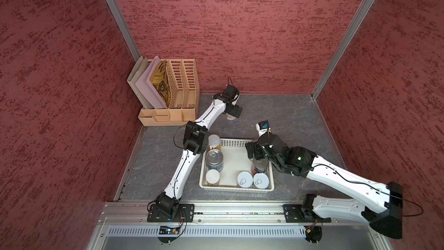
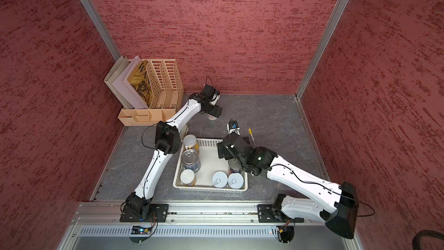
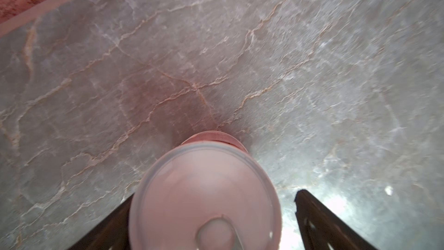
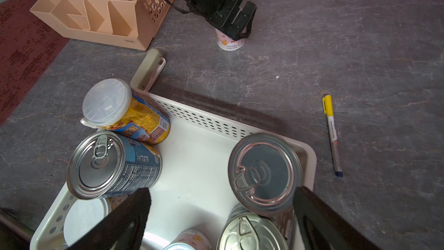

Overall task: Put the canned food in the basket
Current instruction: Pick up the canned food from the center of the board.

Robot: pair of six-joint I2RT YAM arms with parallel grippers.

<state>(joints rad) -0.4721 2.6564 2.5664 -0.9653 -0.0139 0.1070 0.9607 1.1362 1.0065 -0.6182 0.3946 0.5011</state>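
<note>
Both top views are evenly lit and sharp. My left wrist view is smeared and pink-tinted, the can (image 3: 204, 196) out of focus, white glare on the table (image 3: 336, 203) nearby. My right wrist view is crisp, with a soft shadow beside the basket (image 4: 204, 119).
</note>
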